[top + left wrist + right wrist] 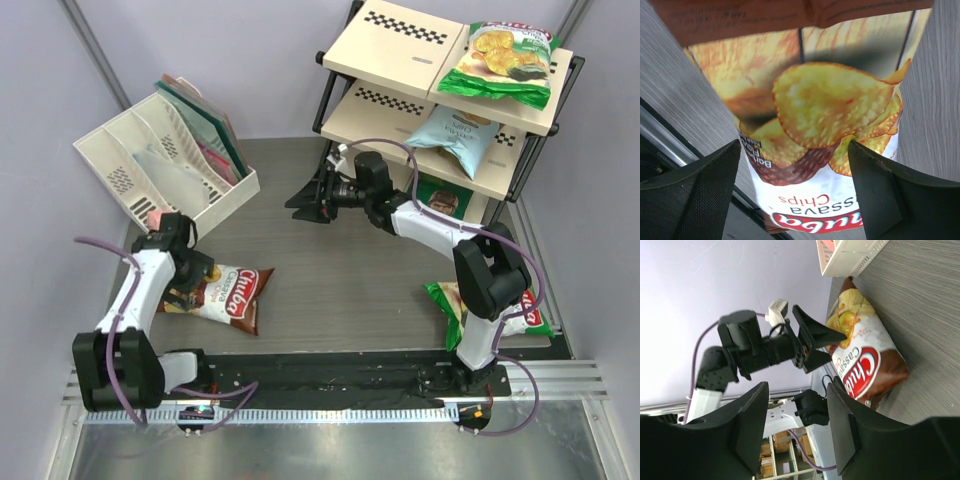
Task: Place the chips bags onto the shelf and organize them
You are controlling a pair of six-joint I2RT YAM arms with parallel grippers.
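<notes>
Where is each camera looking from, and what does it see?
Top external: above and behind, looking down on the table, the shelf, the left arm and right arm.
Left wrist: looks down at the brown bag between the fingers of the left gripper.
Right wrist: looks sideways across the table at the left arm, past the fingers of the right gripper.
Shared: all three show the brown bag.

Open tabletop lies between the arms; the white organizer stands just beyond the left gripper.
</notes>
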